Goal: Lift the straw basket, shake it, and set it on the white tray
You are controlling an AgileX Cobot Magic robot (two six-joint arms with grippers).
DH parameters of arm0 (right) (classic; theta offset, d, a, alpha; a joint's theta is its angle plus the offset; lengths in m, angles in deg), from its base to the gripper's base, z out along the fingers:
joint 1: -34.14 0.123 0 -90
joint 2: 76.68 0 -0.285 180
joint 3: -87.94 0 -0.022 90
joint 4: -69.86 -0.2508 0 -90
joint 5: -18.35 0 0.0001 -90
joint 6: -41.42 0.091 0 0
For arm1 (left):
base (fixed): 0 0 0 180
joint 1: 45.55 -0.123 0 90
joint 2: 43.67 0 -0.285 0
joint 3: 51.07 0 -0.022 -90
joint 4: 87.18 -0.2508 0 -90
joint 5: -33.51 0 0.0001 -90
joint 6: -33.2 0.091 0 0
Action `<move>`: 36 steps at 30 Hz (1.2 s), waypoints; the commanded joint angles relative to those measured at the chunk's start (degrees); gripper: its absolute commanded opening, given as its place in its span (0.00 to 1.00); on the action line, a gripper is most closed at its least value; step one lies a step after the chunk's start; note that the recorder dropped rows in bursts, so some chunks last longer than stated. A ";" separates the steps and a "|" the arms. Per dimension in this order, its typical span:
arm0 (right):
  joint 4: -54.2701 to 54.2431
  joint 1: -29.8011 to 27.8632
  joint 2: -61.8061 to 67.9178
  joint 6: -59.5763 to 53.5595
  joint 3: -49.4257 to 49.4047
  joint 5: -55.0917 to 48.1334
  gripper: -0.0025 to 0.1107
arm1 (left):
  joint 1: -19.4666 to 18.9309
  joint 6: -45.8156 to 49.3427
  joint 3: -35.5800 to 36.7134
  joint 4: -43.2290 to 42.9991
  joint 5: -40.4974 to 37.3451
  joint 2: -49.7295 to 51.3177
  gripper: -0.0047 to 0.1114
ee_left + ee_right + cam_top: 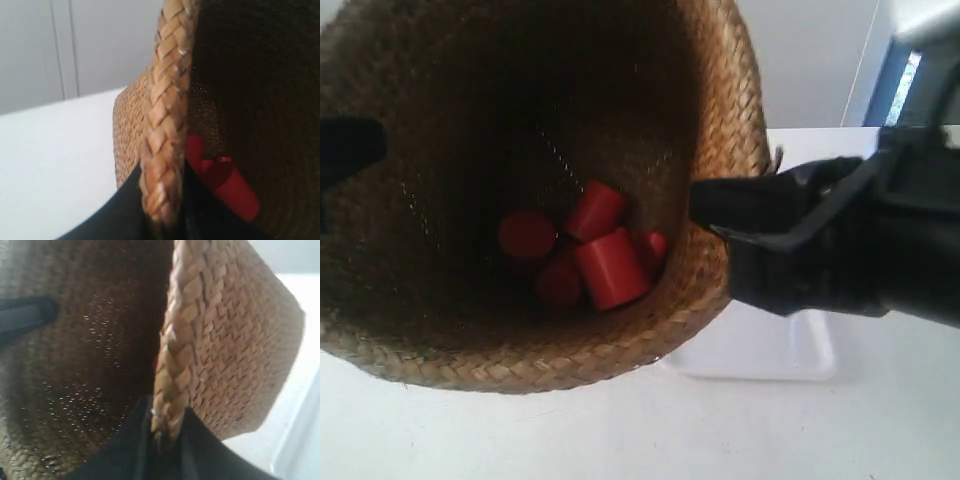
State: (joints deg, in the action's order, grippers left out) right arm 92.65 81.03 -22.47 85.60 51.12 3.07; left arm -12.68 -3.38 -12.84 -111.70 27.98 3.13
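Five red cylinders [610, 268] (perhaps more) occupy the straw basket [700, 300].

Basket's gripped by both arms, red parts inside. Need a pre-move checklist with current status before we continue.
1. Left jaws on the straw basket rim: ok, the braided rim is pinched between them.
2. Right jaws on the rim: ok, same pinch on the opposite side.
3. Red cylinders contained: ok, all lie at the basket's bottom.
4. White tray free to receive: cannot tell, the visible part is bare and the rest is hidden.
5. Basket base lined up over the tray: cannot tell, the basket hides part of the tray.
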 commanded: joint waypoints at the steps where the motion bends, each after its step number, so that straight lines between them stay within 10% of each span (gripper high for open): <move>1: 16.91 -1.80 6.70 4.58 -3.20 1.47 0.02 | -1.54 4.82 6.40 -7.13 6.30 7.02 0.04; 7: 11.88 1.13 7.44 10.35 1.31 4.85 0.02 | -1.03 -1.31 0.83 -3.48 7.12 5.16 0.04; 11: 32.12 -1.19 11.82 22.45 1.11 -6.16 0.02 | -5.62 3.23 3.01 -5.86 8.82 12.23 0.04; 15: 24.14 3.50 3.97 14.48 5.71 -0.37 0.02 | -0.80 -2.01 -2.58 -8.17 8.47 2.82 0.04; 18: 41.19 1.94 10.60 28.61 1.14 -9.43 0.02 | -2.93 -1.21 0.94 -8.69 4.50 9.88 0.04; 30: 52.82 8.91 5.28 43.08 1.74 -1.08 0.02 | 4.17 -0.49 -1.54 -8.27 4.97 5.74 0.04; 36: 59.61 7.63 12.96 47.33 -3.11 -20.96 0.02 | 0.32 -0.32 -0.75 -10.65 2.52 13.65 0.04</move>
State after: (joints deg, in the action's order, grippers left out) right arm 147.75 89.70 -14.50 132.19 50.03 -11.79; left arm -10.99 -4.48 -13.66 -119.89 31.91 12.10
